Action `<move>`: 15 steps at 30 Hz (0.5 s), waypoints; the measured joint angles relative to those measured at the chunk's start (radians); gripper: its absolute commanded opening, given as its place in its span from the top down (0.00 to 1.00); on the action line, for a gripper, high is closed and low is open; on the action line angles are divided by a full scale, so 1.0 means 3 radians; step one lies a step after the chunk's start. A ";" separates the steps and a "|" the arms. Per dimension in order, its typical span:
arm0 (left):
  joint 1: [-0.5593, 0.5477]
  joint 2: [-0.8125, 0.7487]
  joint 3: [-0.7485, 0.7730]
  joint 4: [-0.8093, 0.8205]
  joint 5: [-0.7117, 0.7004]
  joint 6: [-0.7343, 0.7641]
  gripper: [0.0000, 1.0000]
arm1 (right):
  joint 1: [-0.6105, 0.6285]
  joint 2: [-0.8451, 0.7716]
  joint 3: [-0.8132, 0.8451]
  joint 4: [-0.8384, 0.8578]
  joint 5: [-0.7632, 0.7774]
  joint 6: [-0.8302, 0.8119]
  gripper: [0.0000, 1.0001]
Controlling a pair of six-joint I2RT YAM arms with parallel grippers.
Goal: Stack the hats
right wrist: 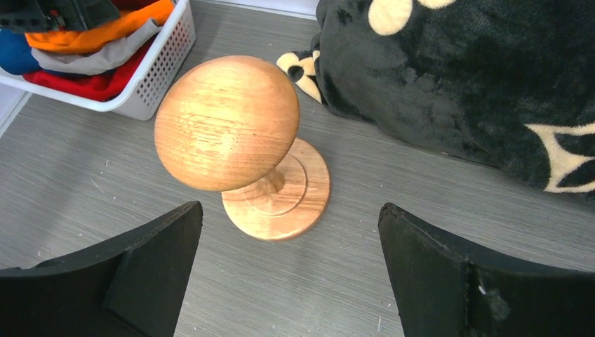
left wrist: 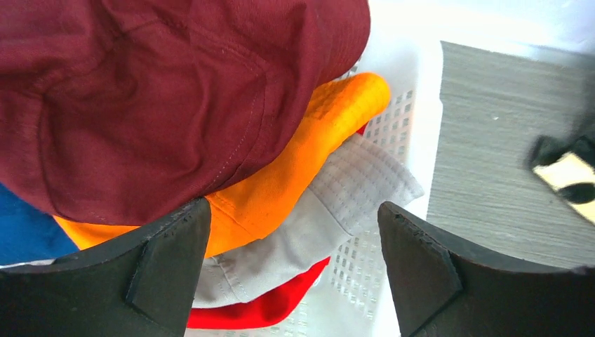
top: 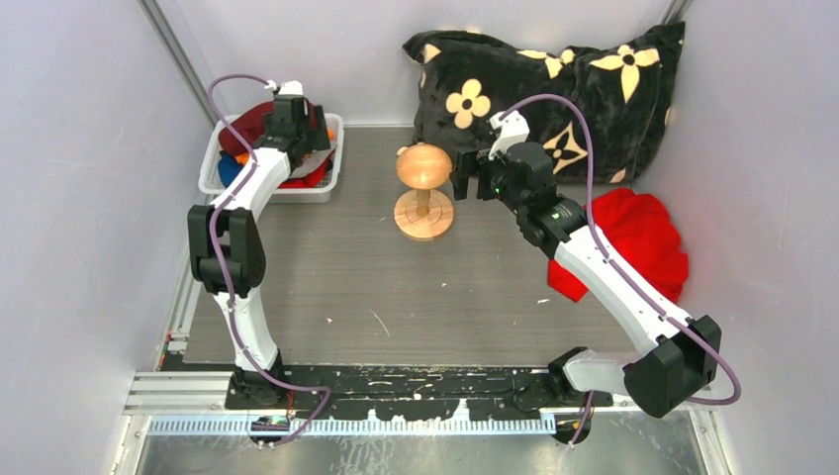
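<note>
Left tool (left wrist: 295, 260) released, jaws wide, over soft twill hats (top: 247, 124) piled in one white perforated basket (left wrist: 414, 105) at far left of grey grained surface (left wrist: 491, 140). Its view counts five: maroon hat (left wrist: 154, 91) on top, orange hat (left wrist: 309, 154), pale grey hat (left wrist: 337, 196), red hat (left wrist: 266, 305), blue hat (left wrist: 24, 225). Right tool (right wrist: 291, 267), also released, faces one smooth wooden stand (right wrist: 228, 123), a round knob on a disc base. One plush black pillow (right wrist: 456, 77) behind. Only the top view shows the red cloth bundle (top: 643, 237).

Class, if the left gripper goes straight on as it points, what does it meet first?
Likely the orange hat, lying between its open jaws under the maroon hat; depth unclear.
</note>
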 measured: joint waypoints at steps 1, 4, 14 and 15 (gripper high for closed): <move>-0.0003 -0.0028 -0.0001 0.0008 0.0013 0.0019 0.12 | 0.0000 0.0009 0.0000 0.0000 0.0000 0.0001 0.00; -0.0004 -0.0109 0.0005 0.0029 0.0042 0.0043 0.12 | 0.0000 0.0046 0.0000 0.0001 -0.0010 0.0005 0.00; -0.0014 -0.0224 0.0057 0.0163 0.0093 0.0231 0.12 | -0.0009 0.0086 -0.0005 0.0023 -0.0013 0.0006 0.00; -0.0014 -0.0216 0.0064 0.0173 0.0092 0.0275 0.12 | -0.0009 0.0086 -0.0008 0.0028 -0.0013 0.0005 0.00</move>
